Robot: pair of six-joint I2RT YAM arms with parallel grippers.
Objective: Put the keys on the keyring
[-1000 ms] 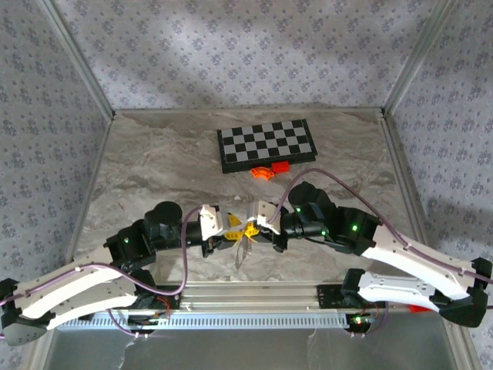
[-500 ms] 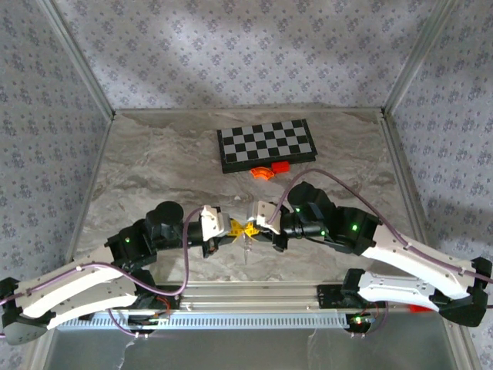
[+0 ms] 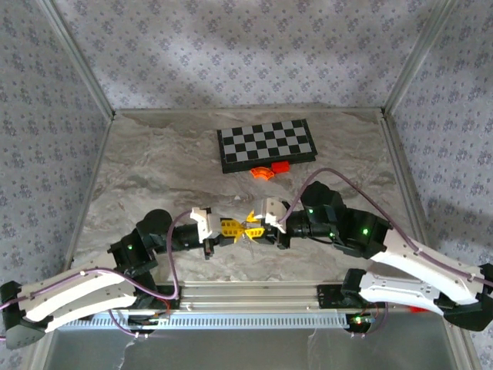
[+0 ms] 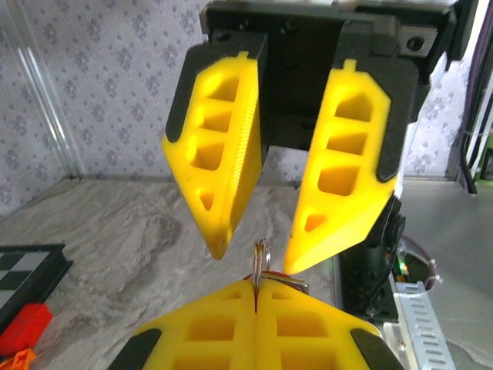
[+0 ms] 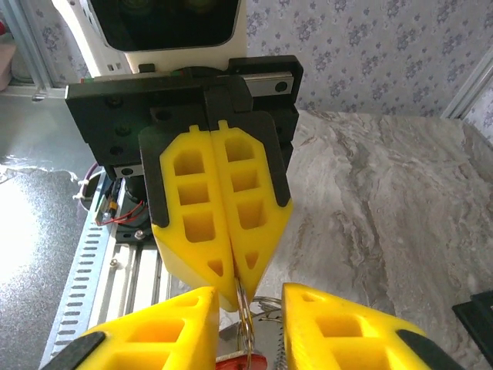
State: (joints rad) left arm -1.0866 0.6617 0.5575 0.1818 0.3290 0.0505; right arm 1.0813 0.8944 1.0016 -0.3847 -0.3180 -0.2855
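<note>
My left gripper (image 3: 239,230) is shut on the keyring (image 4: 261,257), a thin silvery ring standing edge-on between its yellow fingertips, held above the table near the front rail. My right gripper (image 3: 252,229) faces it, open, with one finger on each side of the keyring (image 5: 243,320) and not touching it. The key's red head (image 5: 246,362) sits at the ring's lower end, and its silvery blade (image 4: 293,283) shows behind the left fingertips. I cannot tell whether the key is threaded on. A bit of chain (image 5: 280,351) hangs beside it.
A chessboard (image 3: 266,144) lies at the back of the marble table (image 3: 154,169), with an orange curved piece (image 3: 262,173) and a red block (image 3: 280,166) at its front edge. The metal front rail (image 3: 254,297) runs just below the grippers. Patterned walls enclose the table.
The left gripper has shut on the keyring and the right gripper has opened off it. Both grippers stay nose to nose, and the left gripper has risen a little.
</note>
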